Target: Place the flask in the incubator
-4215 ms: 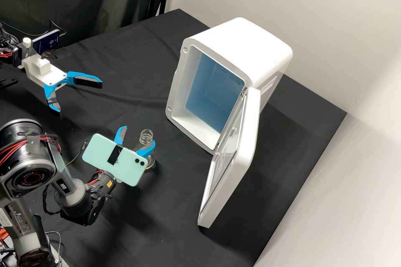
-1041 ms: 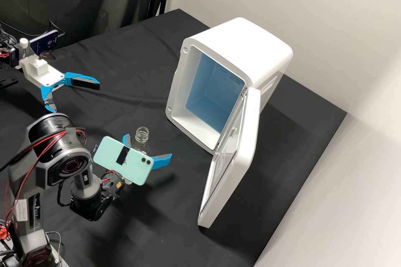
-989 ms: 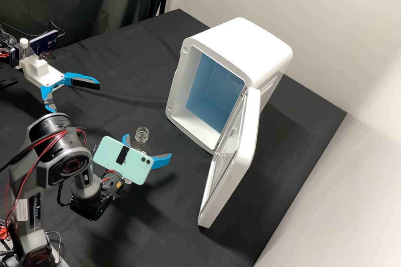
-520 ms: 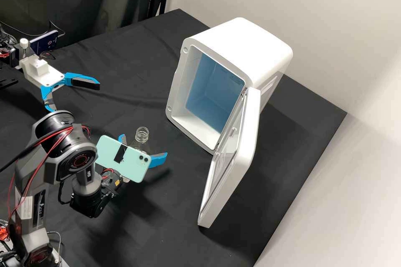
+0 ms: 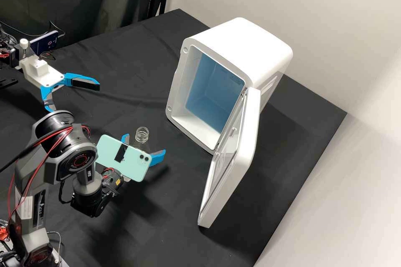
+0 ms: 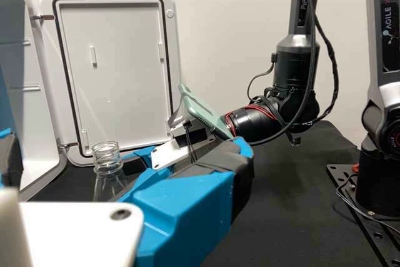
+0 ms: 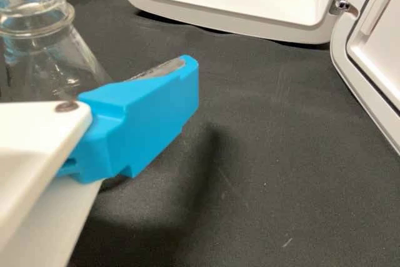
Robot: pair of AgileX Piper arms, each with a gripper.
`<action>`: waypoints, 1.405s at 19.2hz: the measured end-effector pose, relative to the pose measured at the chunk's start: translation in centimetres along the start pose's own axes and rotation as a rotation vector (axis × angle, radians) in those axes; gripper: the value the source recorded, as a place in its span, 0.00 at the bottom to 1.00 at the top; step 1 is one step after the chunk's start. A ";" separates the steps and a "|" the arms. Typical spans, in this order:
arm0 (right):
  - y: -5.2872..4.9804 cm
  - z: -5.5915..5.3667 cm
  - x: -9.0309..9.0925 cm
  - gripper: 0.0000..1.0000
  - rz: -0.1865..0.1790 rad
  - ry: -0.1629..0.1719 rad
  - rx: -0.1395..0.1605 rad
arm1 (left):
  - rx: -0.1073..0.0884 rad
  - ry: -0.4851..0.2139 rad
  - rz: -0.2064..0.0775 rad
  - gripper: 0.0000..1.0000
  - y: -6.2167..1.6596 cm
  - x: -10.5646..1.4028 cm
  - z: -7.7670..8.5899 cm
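A small clear glass flask (image 5: pixel 142 134) stands upright on the black bench, left of the white incubator (image 5: pixel 246 46). The incubator's door (image 5: pixel 234 154) hangs open, showing a pale blue inside. My right gripper (image 5: pixel 141 147) is open, with one blue finger on each side of the flask. In the right wrist view the flask (image 7: pixel 44 42) rises beside one blue finger (image 7: pixel 144 114), with the incubator's rim (image 7: pixel 237 4) beyond. My left gripper (image 5: pixel 75 96) hovers open at the far left, holding nothing. Its wrist view looks past a blue finger (image 6: pixel 187 198) at the flask (image 6: pixel 106 161).
A mint-green phone (image 5: pixel 123 162) is strapped on the right wrist and hides the flask's base from above. Another phone (image 5: pixel 46 41) and cables are on the left wrist at the back left. The bench edge (image 5: pixel 317 167) runs just right of the incubator, near the wall.
The right gripper, close around the flask 4.2 s ago, opened wide and moved down. Over the last second its fingers have drawn in slightly. The left arm has barely moved.
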 end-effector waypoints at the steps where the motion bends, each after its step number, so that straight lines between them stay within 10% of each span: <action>1: 0.0 0.0 0.0 0.00 -0.002 0.002 -0.001 | 0.000 0.000 0.000 1.00 0.00 0.0 0.0; 21: -0.2 -0.3 0.1 0.00 -0.011 0.013 -0.005 | -0.004 0.087 0.009 1.00 0.18 -0.6 -1.9; 27: 0.6 0.8 -0.3 0.00 0.029 -0.036 0.013 | -0.004 0.087 0.009 1.00 0.18 -0.6 -1.9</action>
